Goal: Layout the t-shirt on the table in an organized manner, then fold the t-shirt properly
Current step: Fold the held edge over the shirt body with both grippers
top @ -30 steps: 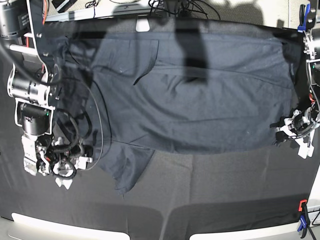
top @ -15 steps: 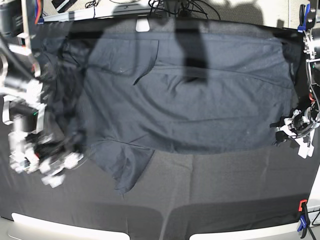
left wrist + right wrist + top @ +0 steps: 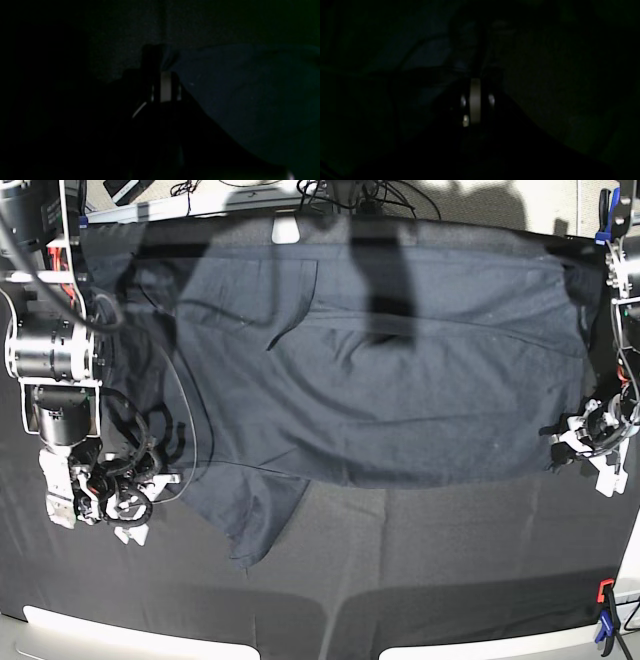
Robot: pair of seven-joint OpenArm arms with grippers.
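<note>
Base view: t-shirt hem at the right.

Black cables tangle at twelve o'clock on a pale surface. A blue clamp sits at two o'clock; another clamp at four. Shadows fall downward.

Black cylindrical arm with silver bands, white brackets, looping black cables, red wires; white-and-black wrist opposite.
</note>
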